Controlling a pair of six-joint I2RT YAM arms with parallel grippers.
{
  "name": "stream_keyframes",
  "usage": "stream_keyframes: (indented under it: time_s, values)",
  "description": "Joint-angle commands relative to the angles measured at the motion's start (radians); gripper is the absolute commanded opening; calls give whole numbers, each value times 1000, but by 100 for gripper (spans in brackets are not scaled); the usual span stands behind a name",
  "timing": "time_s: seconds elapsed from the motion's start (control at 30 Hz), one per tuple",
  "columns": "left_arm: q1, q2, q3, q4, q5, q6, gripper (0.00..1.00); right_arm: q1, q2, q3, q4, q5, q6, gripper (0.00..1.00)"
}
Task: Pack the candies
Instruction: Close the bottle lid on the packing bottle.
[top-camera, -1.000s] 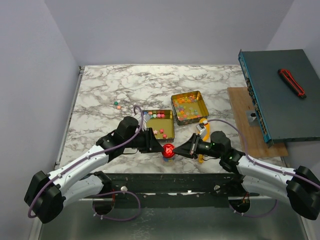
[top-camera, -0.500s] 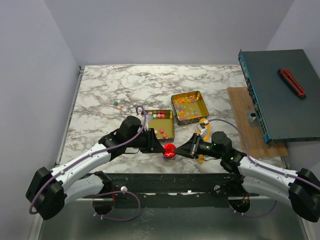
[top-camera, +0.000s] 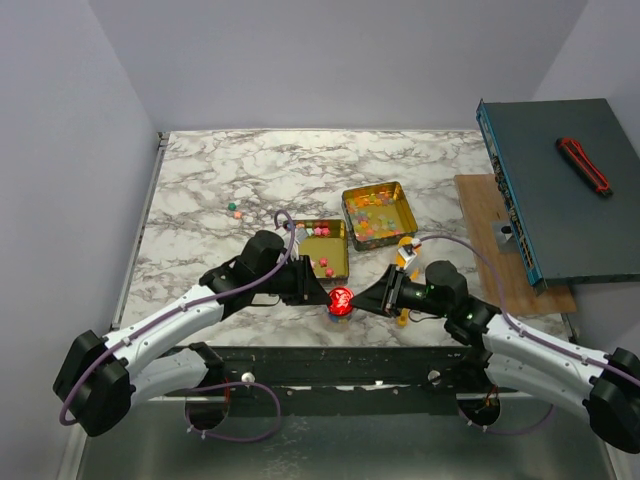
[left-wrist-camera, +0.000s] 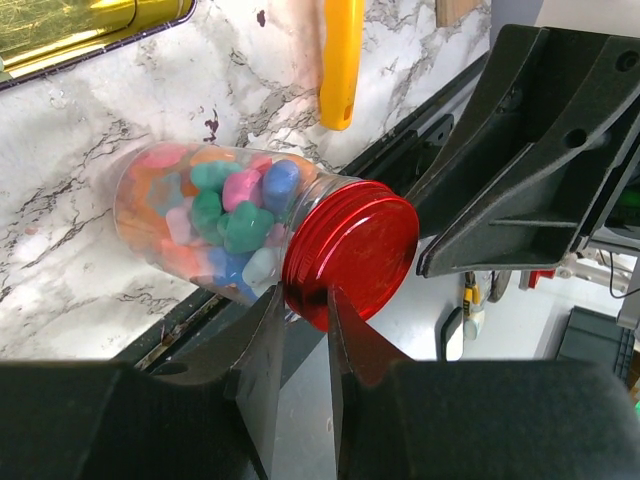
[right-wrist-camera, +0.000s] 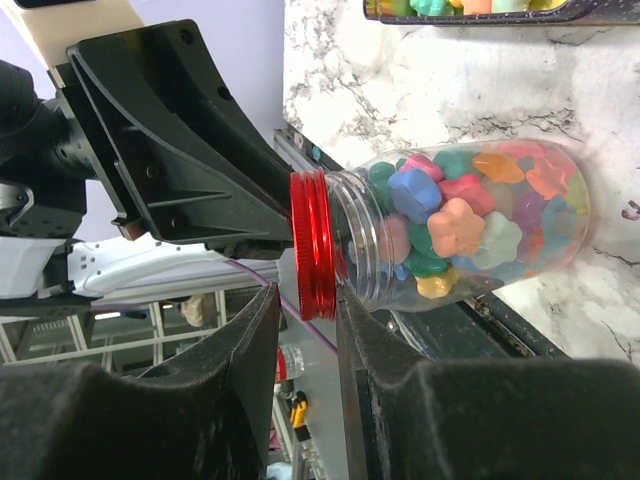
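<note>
Far left: a few loose candies (top-camera: 232, 208) on the marble, well apart from everything else

L gripper (left-wrist-camera: 307, 325): jaws nearly together with a thin gap, red cap (left-wrist-camera: 350, 258) rim right at the gap. Can't tell if it's clamping or just touching

Left tin (top-camera: 338, 250): some pastel pcs inside, just behind L gripper

Jar (left-wrist-camera: 190, 250) sits btwn the two grippers at the near table edge, cap on, packed with most of the candies (right-wrist-camera: 450, 215). Can't tell if it rests on the marble or is carried

Right tin (top-camera: 409, 207): glossy jellies, behind the jar

R gripper (right-wrist-camera: 308, 330): same as L, narrow gap with cap edge at its mouth, grip state can't tell

Yellow scoop (left-wrist-camera: 340, 60) lies just beside R gripper

Handling, my read:
- candies are tiny, light and will prob roll. Pastels look hard, jellies look soft and maybe tacky. Pinching singles is poor, so scoop them or tip the tin
- jar is clear smooth plastic, round wall, likely slippery and a bit flexy, and has some weight when full. Hold the body across its dia with one gripper
- cap has a ribbed rim w/ better bite, so take it there for any twisting
- full jar near the edge = drop risk, so don't release both at once
</note>
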Motion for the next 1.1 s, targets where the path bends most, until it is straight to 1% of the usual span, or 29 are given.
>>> stream_keyframes:
  time_s: [0.0, 0.47, 0.7, 1.07]
  values:
    - [-5, 10, 22, -1, -16, 15, 24, 1, -12, 51, -113, 38, -53, 33]
    - [-5, 17, 24, -1, -12, 18, 23, 1, -46, 169, -301, 90, -148, 38]
    - [-4, 11, 29, -6, -6, 19, 23, 1, -16, 164, -328, 107, -167, 38]
    - [-4, 15, 46, -31, -6, 29, 23, 1, 35, 148, -321, 91, -195, 40]
